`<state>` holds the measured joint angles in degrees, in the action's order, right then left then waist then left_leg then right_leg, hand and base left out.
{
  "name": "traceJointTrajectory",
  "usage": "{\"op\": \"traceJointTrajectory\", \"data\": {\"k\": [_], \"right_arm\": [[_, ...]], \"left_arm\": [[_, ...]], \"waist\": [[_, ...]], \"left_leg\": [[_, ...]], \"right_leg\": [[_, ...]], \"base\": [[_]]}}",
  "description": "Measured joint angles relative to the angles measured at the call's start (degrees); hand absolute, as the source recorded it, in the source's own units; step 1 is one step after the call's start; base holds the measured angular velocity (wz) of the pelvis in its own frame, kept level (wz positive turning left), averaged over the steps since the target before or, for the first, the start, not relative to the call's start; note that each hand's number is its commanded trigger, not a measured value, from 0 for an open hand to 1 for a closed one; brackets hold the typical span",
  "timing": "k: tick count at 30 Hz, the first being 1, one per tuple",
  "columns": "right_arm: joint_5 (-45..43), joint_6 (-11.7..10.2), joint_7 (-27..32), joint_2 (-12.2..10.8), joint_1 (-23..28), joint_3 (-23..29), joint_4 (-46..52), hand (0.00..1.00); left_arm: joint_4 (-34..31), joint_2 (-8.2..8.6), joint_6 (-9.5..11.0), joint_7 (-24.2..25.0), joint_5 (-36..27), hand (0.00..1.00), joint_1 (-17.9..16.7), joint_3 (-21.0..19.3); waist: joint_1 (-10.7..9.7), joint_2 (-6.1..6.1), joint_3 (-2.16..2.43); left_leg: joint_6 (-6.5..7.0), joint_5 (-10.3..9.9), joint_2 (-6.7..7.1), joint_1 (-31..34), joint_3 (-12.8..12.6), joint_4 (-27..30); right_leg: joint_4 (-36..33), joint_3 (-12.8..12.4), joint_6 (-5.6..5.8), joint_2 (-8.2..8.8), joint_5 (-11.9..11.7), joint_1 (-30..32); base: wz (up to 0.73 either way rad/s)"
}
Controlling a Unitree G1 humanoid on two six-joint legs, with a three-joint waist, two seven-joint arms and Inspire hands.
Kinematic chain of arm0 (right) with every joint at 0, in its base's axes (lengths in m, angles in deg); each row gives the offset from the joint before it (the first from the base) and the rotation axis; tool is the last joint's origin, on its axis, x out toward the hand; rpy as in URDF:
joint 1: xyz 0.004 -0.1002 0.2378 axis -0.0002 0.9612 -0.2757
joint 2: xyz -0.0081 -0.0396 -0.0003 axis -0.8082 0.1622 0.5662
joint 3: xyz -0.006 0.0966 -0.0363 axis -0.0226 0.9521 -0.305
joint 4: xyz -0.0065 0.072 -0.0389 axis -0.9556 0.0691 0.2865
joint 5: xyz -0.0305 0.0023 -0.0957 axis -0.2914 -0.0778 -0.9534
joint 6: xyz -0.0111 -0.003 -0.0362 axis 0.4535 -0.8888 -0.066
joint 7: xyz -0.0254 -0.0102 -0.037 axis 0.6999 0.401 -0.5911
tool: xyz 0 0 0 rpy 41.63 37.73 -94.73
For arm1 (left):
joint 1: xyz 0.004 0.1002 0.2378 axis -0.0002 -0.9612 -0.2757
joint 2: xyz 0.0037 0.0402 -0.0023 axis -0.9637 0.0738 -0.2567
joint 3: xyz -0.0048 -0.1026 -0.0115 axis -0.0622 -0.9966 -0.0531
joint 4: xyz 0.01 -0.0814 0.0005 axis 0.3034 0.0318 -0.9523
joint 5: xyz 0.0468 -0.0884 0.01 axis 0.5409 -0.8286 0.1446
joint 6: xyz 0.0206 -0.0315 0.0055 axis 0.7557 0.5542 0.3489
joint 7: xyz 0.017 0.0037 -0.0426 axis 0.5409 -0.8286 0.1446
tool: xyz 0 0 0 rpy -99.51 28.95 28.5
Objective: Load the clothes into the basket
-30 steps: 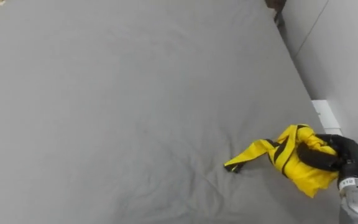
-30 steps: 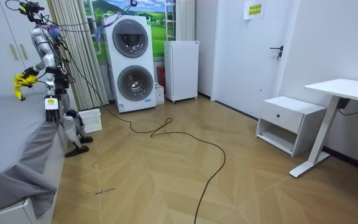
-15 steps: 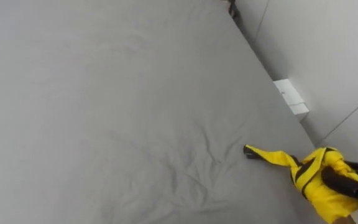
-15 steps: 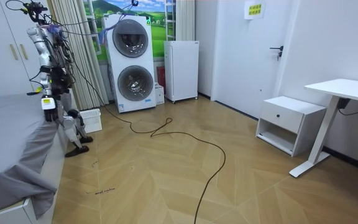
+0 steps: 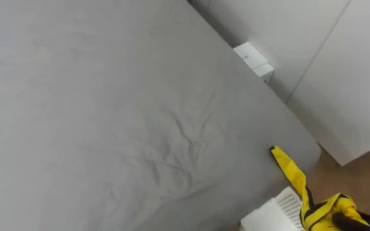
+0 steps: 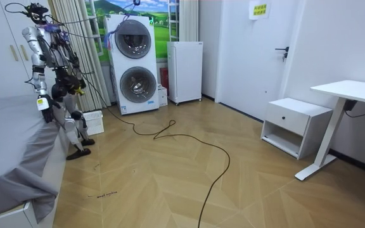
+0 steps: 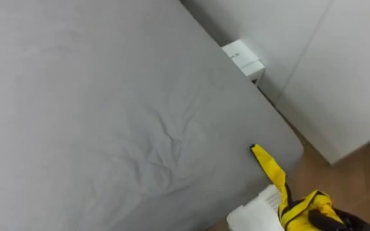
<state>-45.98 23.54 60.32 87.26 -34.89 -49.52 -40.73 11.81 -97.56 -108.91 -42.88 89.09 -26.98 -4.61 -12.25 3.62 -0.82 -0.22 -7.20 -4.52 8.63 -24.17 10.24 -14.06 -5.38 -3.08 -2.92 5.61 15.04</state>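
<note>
A yellow garment with dark trim hangs bunched from my right hand at the lower right corner, past the edge of the grey bed. Dark fingers are curled round the cloth. One yellow strap trails up towards the bed's corner. The white slatted basket stands on the floor just left of and below the garment; in the room view the basket is by my feet. My left hand hangs relaxed at my side by the bed.
I stand at the bed's edge by the curtain, turned towards the room view's right. A white wardrobe wall runs along the bed's far side, with a small white block at its foot. Wooden floor shows beyond the bed corner.
The robot has turned away from the bed towards the basket, so the eye view swung right. The right hand carried the yellow garment off the mattress to beside the basket.
</note>
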Motion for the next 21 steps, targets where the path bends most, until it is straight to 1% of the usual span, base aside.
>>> {"op": "traceJointTrajectory", "data": {"k": [1, 2, 3, 4, 5, 7, 8, 9, 10, 11, 12, 14, 16, 18, 19, 21], "right_arm": [[0.5, -0.1, 0.7, 0.1, -0.5, -0.1, -1.3, 1.0], [0.5, -0.1, 0.9, 0.1, -0.8, -0.1, -2.0, 1.0], [0.2, -0.3, 1.1, 0.1, -1.2, -0.1, -2.7, 1.0], [-0.4, -1.2, 1.3, 0.1, -1.5, -0.1, -3.7, 1.0], [-0.6, -1.3, 1.5, 0.1, -1.8, -0.1, -4.3, 1.0], [-0.2, -1.7, 2.2, 0.1, -3.8, -0.2, -5.3, 1.0], [-0.2, -2.1, 2.5, 0.2, -4.4, -0.2, -5.9, 1.0], [-0.1, -2.6, 2.7, 0.6, -5.7, -0.2, -7.1, 1.0], [0.0, -3.3, 3.0, 1.1, -7.1, -0.2, -8.8, 1.0], [0.2, -3.5, 3.1, 1.3, -7.8, -0.2, -9.4, 1.0], [0.4, -4.1, 3.2, 1.8, -9.8, -0.2, -11.1, 1.0], [0.7, -4.7, 3.2, 2.4, -12.2, -0.2, -13.0, 1.0], [1.0, -5.3, 3.2, 3.1, -13.9, -0.2, -14.2, 1.0], [1.1, -5.8, 3.2, 3.5, -14.8, -0.2, -15.4, 1.0], [1.1, -5.9, 3.2, 3.7, -14.9, -0.2, -15.4, 1.0], [1.2, -5.9, 3.3, 4.0, -15.1, -0.3, -15.5, 1.0]], "left_arm": [[0.2, 0.0, 0.0, -0.1, 0.0, 0.0, 0.5, 0.1], [0.2, 0.0, 0.0, -0.3, 0.0, 0.0, 0.8, 0.1], [0.8, 0.0, 0.0, -0.6, 0.0, 0.0, 1.5, 0.7], [1.6, 0.01, 0.0, -0.9, -0.1, 0.0, 2.6, 1.7], [2.3, 0.02, 0.1, -1.0, -0.1, 0.0, 3.2, 2.1], [4.0, 0.02, 0.2, -1.9, -2.4, 0.0, 5.0, 5.1], [4.4, 0.06, 0.2, -2.0, -3.1, 0.0, 5.3, 5.9], [4.9, 0.2, 0.2, -2.0, -3.4, 0.0, 6.0, 7.3], [5.3, 0.36, 0.2, -2.0, -3.4, 0.0, 6.6, 7.9], [5.6, 0.38, 0.2, -2.0, -3.5, 0.0, 7.1, 7.9], [6.2, 0.37, 0.2, -2.0, -3.5, 0.0, 8.1, 7.9], [7.5, 0.41, 0.3, -2.1, -4.5, 0.0, 9.6, 8.1], [8.5, 0.41, 0.6, -2.4, -6.1, 0.0, 10.7, 9.6], [8.5, 0.4, 0.9, -3.1, -7.3, 0.0, 10.8, 10.2], [8.5, 0.4, 1.1, -3.3, -8.1, 0.0, 10.9, 10.2], [8.5, 0.4, 1.6, -3.3, -9.1, 0.0, 10.9, 10.2]], "waist": [[0.1, 0.36, -0.15], [0.1, 0.48, -0.14], [0.1, 0.9, -0.3], [0.1, 1.49, -0.52], [0.2, 1.74, -0.59], [0.3, 2.96, -0.64], [0.3, 3.34, -0.53], [0.2, 4.26, -0.66], [0.2, 5.19, -0.62], [0.2, 5.59, -0.57], [0.3, 6.19, -0.68], [0.3, 6.72, -0.66], [0.3, 7.12, -0.69], [0.3, 7.22, -0.72], [0.3, 7.23, -0.71], [0.5, 7.47, -0.81]], "left_leg": [[0.18, -0.1, -0.14, 1.3, -0.4, 0.5], [0.26, 0.0, -0.15, 2.0, -0.7, 0.6], [0.36, 0.0, -0.11, 3.1, -0.9, 0.8], [0.52, -0.1, -0.09, 4.2, -1.0, 1.2], [0.55, 0.0, -0.06, 4.6, -1.2, 1.2], [0.76, -0.1, 0.46, 6.1, -1.5, 1.1], [0.83, -0.1, 0.55, 6.4, -1.5, 1.1], [1.1, 0.0, 0.58, 6.8, -1.7, 1.2], [1.17, 0.0, 0.65, 7.3, -1.9, 1.2], [1.2, 0.0, 0.71, 7.7, -1.9, 1.2], [1.43, 0.2, 0.92, 8.5, -2.1, 1.1], [1.71, 0.4, 1.25, 9.8, -2.3, 1.0], [1.91, 0.7, 1.43, 10.6, -2.4, 1.0], [1.93, 0.8, 1.47, 10.8, -2.4, 1.0], [1.94, 0.8, 1.65, 10.9, -2.2, 1.0], [1.94, 0.7, 1.76, 10.9, -2.1, 1.0]], "right_leg": [[-0.2, -0.6, 0.06, -0.12, -0.3, 1.4], [-0.4, -0.8, 0.08, -0.14, -0.4, 2.2], [-0.6, -1.2, 0.12, -0.16, -0.7, 3.4], [-0.8, -1.3, 0.14, -0.15, -1.0, 4.5], [-0.8, -1.5, 0.22, -0.16, -1.1, 5.0], [-1.8, -2.2, 0.43, -0.18, -1.2, 7.4], [-2.0, -2.1, 0.45, -0.18, -1.2, 8.0], [-2.0, -2.3, 0.55, -0.09, -1.3, 8.2], [-2.0, -2.5, 0.63, -0.09, -1.3, 8.8], [-2.1, -2.5, 0.65, -0.03, -1.3, 9.1], [-2.9, -2.7, 0.76, 0.08, -1.2, 10.4], [-4.1, -2.8, 0.86, 0.57, -1.0, 12.2], [-4.9, -2.4, 0.91, 0.84, -0.7, 13.3], [-5.2, -2.4, 0.96, 0.94, -0.4, 13.6], [-6.0, -2.3, 0.96, 1.08, 0.1, 14.0], [-6.5, -2.1, 0.95, 1.22, 0.4, 14.2]], "base": [[-0.23], [-0.22], [-0.14], [-0.11], [-0.13], [-0.23], [-0.19], [-0.09], [-0.06], [-0.04], [-0.04], [-0.02], [0.07], [0.12], [0.11], [0.07]]}}
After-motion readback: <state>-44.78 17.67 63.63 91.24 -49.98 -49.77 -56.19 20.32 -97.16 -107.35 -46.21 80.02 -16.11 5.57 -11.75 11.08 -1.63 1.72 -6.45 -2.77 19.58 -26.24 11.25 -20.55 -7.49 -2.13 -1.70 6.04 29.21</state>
